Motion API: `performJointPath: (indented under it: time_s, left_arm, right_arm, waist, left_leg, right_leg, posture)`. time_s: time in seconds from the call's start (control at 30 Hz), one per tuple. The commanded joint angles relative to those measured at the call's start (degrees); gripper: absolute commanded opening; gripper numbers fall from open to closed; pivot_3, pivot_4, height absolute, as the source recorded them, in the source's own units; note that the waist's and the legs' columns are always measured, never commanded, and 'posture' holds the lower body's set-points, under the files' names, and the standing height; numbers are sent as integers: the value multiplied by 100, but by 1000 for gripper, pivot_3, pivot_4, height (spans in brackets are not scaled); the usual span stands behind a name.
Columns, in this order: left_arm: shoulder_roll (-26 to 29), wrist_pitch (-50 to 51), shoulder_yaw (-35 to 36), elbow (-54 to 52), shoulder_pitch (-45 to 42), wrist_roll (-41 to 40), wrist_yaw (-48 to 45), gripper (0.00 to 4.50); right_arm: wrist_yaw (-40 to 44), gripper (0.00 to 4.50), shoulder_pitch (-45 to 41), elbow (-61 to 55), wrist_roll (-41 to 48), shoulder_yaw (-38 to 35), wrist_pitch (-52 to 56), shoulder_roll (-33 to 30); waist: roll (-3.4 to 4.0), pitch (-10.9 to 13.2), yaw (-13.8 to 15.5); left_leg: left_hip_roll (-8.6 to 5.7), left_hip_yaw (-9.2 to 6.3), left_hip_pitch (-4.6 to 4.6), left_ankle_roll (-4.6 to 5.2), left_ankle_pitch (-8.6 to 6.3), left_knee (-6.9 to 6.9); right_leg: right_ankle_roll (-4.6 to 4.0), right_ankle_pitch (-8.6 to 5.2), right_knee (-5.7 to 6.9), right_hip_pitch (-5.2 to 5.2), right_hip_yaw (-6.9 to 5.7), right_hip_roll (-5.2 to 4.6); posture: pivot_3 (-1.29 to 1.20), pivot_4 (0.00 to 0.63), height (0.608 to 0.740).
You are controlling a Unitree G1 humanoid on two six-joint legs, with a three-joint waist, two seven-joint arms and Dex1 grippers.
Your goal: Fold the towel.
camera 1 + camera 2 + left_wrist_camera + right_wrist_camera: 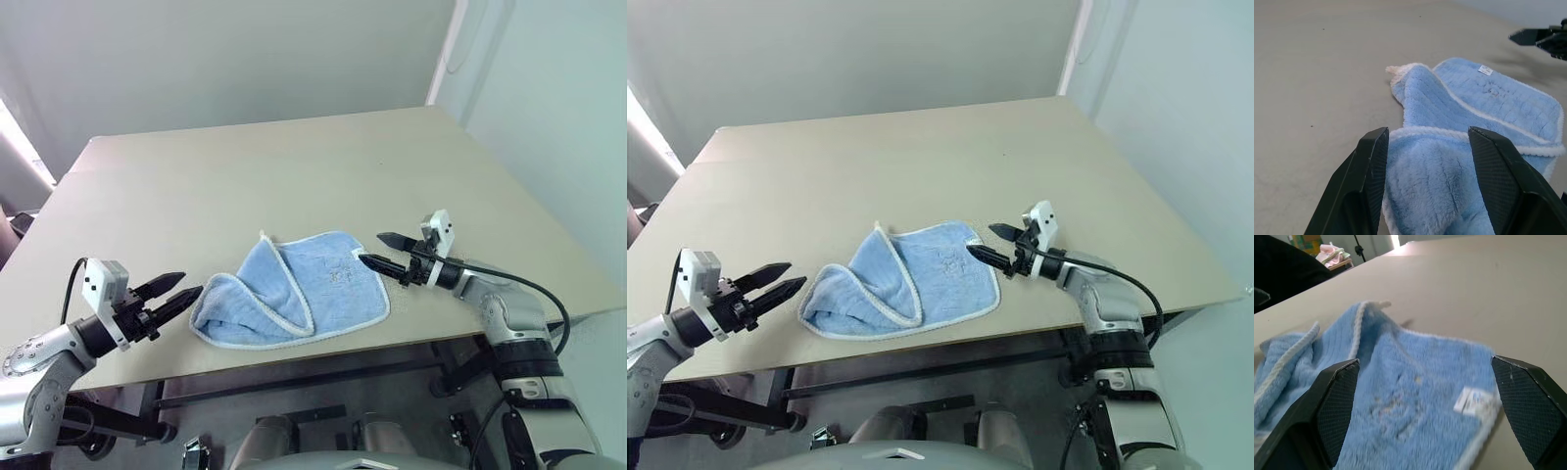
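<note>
The left gripper's [177, 291] fingers [1364, 186] stand apart, empty, just beside the towel's [294, 289] folded-over left end. The right gripper's [380, 251] fingers [1332, 406] gape wide at its right edge, holding nothing. The towel lies partly folded near the tabletop's [294, 176] front edge; its small white label [1473, 400] is unreadable

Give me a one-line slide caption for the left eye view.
Both open grippers, left and right, flank the rumpled blue towel.
</note>
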Motion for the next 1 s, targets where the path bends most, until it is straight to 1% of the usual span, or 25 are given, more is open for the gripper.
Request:
performJointPath:
  time_s: [0.03, 0.17, 0.27, 0.33, 0.47, 0.63, 0.77, 0.87, 1.0]
  left_arm:
    - [25, -105, -21, -53, -150, 47, -36, 2740]
    - [-1, -152, -81, 30, -230, 112, -54, 2740]
    - [-51, -98, -38, -63, -168, 53, -7, 2740]
    - [-104, -138, -71, -126, -80, 103, 30, 2740]
    - [-190, -71, -74, -389, 80, 51, 120, 2740]
    - [-247, -123, -98, -450, 152, 125, 209, 2740]
    - [-321, -130, -174, -530, 152, 161, 301, 2740]
    - [-354, -140, -179, -552, 171, 182, 316, 2740]
    - [-348, -142, -180, -548, 179, 205, 322, 2740]
  right_arm:
    - [-1, 4493, -178, 102, -54, 19, -101, -59]
    - [-132, 4493, -372, 342, -180, 103, -2, -20]
    - [-365, 4493, -667, 455, -245, 238, 344, 133]
    - [-451, 4493, -966, 775, -348, 384, 641, 210]
    - [-741, 4493, -1597, 1582, -499, 386, 671, 455]
    - [-1388, 4493, -2514, 3300, -1171, 588, -64, 879]
    - [-1840, 4493, -3031, 4688, -1631, 664, -739, 1136]
    - [-1923, 4493, -3172, 5190, -1996, 850, -1032, 1229]
    - [-1854, 4493, -3207, 5404, -2192, 892, -1159, 1283]
  waist:
    - [-1, -1, 8]
    - [-1, -1, -13]
    - [-1, -1, -46]
    - [0, -1, -59]
    - [-1, -1, -33]
    - [-1, -1, -34]
    - [-1, -1, -51]
    - [0, -4, -66]
    - [-1, -6, -72]
  left_leg:
    - [0, 0, 0, 1, 0, 0]
    - [0, 0, 0, 2, 2, 3]
    - [1, 1, 3, 3, 2, 3]
    - [3, 4, 3, 4, 2, 1]
    - [2, 3, 3, 5, 3, 2]
    - [0, 3, 6, 3, 4, 4]
    - [-1, 3, 10, 2, 6, 1]
    - [-2, 5, 10, 2, 7, 0]
    - [0, 5, 38, -4, 10, 3]
  right_leg:
    - [0, 0, -1, 0, 0, 0]
    - [1, 2, 1, 2, 0, 1]
    - [1, 3, 2, 2, 2, 2]
    - [1, 3, 3, -2, 4, 4]
    - [0, 4, 5, -3, 4, 4]
    - [-3, 7, 6, -6, 3, 6]
    - [-3, 8, 7, -9, 4, 11]
    - [0, 10, 8, -6, 7, 14]
    - [-4, 8, 24, 21, 10, 15]
  posture:
    - [0, 0, 740]
    - [0, 0, 740]
    - [0, 0, 740]
    - [0, 0, 740]
    - [0, 0, 740]
    - [0, 0, 740]
    - [0, 0, 740]
    - [0, 0, 740]
    - [0, 0, 740]
